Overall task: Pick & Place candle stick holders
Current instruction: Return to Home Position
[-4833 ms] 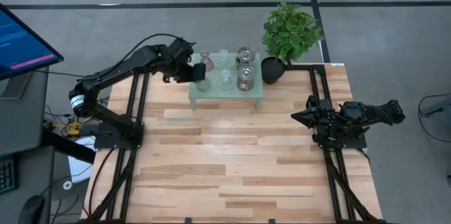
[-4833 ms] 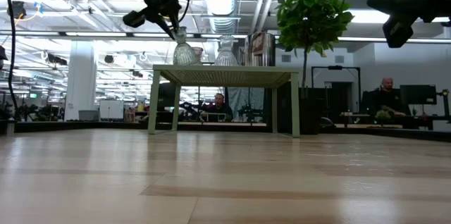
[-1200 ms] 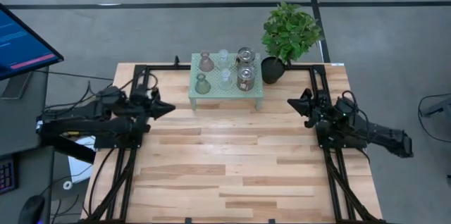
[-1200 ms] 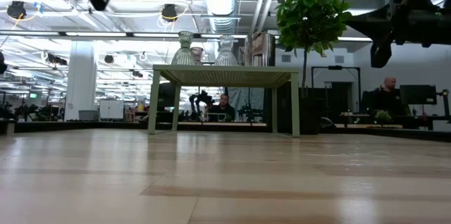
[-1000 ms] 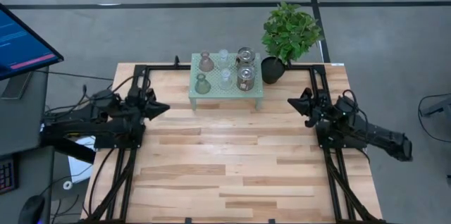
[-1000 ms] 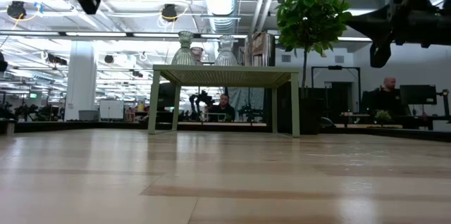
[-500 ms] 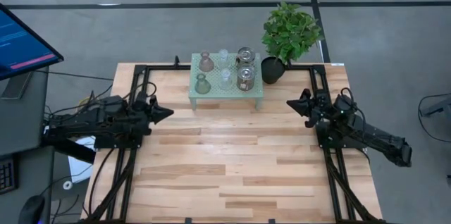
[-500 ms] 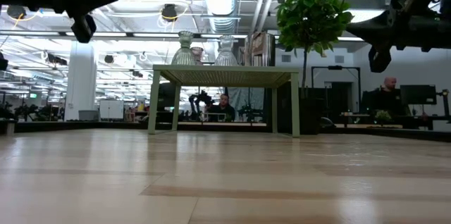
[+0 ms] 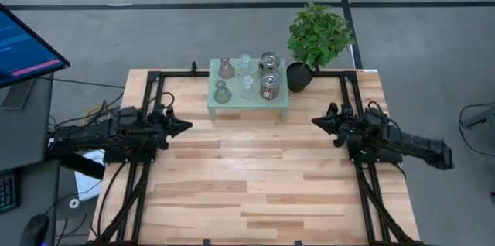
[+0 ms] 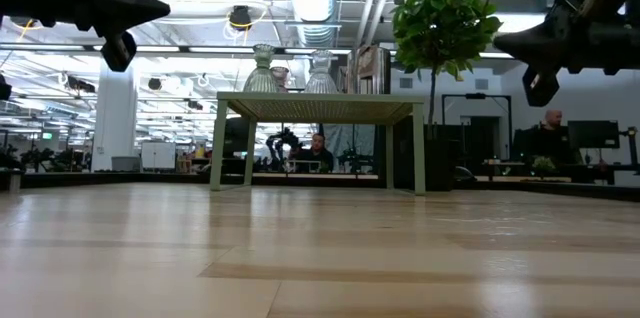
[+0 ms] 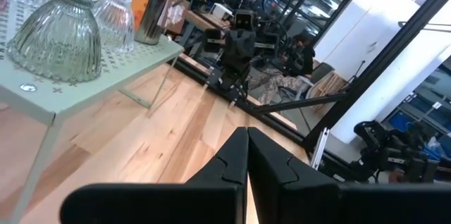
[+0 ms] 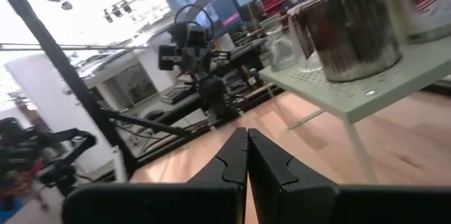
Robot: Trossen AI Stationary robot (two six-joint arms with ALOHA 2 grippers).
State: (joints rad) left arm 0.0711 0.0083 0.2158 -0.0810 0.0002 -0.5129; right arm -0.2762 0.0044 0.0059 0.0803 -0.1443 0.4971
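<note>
Six candle stick holders stand on the mint-green perforated stand [image 9: 278, 100] at the table's far middle: a pinkish glass one [image 9: 225, 67], a greenish glass one [image 9: 221, 92], two clear glass ones [image 9: 245, 63] [image 9: 247, 86] and two shiny silvery jar-like ones [image 9: 268, 63] [image 9: 269, 87]. My left gripper [image 9: 189, 125] is shut and empty, left of the stand above the table. My right gripper [image 9: 315, 121] is shut and empty, right of the stand. The left wrist view shows the greenish holder [image 11: 55, 28]; the right wrist view shows a silvery one [image 12: 345, 30].
A potted plant [image 9: 319, 33] in a black pot [image 9: 298, 76] stands just right of the stand at the table's far edge. Black frame rails [image 9: 147, 176] [image 9: 370, 192] run along the table's left and right sides. Bare wood [image 9: 255, 176] lies between the arms.
My left gripper has drawn a short way toward the table's near edge and sunk a little, staying shut. My right gripper has shifted slightly toward the table's near edge. The holders have stayed on the stand.
</note>
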